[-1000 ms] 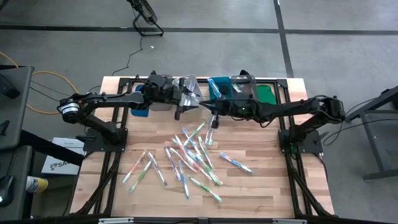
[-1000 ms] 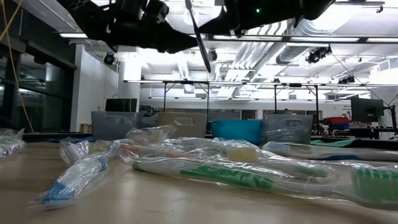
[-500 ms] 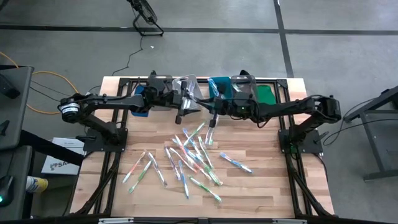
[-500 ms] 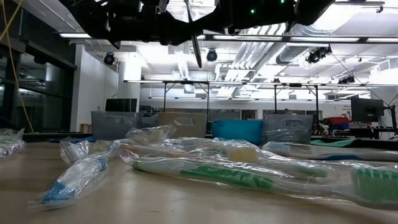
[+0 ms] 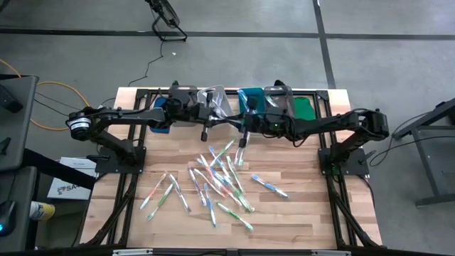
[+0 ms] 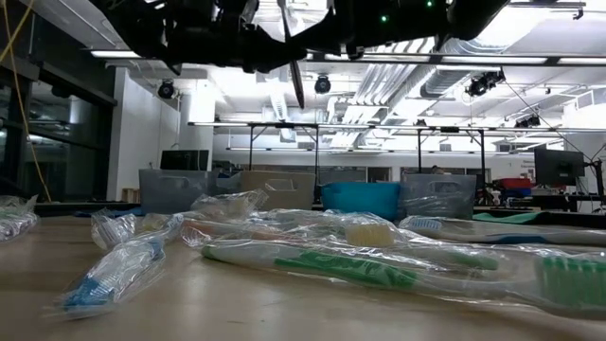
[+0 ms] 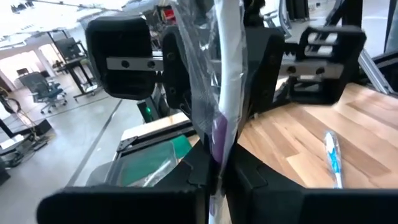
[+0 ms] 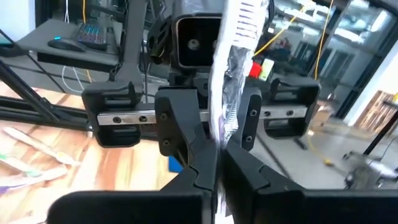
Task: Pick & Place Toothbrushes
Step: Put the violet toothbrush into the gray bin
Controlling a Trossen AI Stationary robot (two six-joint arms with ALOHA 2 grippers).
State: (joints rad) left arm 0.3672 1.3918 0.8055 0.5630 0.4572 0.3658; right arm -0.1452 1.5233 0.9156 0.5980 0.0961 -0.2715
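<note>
One wrapped toothbrush (image 7: 224, 81) with a purple accent stands about upright in the air over the far middle of the table. My left gripper (image 7: 219, 168) and my right gripper (image 8: 216, 158) face each other and are both shut on it. In the high view the left gripper (image 5: 217, 121) and the right gripper (image 5: 242, 126) meet in front of the bins. In the low view the brush's lower end (image 6: 295, 80) hangs below them. Several other wrapped toothbrushes (image 5: 220, 178) lie flat on the wooden table. My left gripper pinches the wrapped toothbrush between its two fingers at the purple stretch of the handle (image 7: 219, 134). The fingers come level from the table's left and lie across the brush. The brush is clear of the table, about upright. My right gripper pinches the same brush through its wrapper (image 8: 224, 124), below the bristle head (image 8: 241, 18). Its fingers come level from the table's right, across the brush. The head points up.
A row of bins stands along the far edge: grey (image 5: 183, 96), clear (image 5: 217, 96), teal (image 5: 250, 99), another clear one (image 5: 279, 98). A green bin (image 5: 306, 107) and a blue one (image 5: 160, 122) flank them. Black frame rails (image 5: 330, 171) run along both table sides.
My left gripper has shut on the toothbrush that my right gripper holds in the air. The brush's hanging end has swung slightly and now hangs steeper.
</note>
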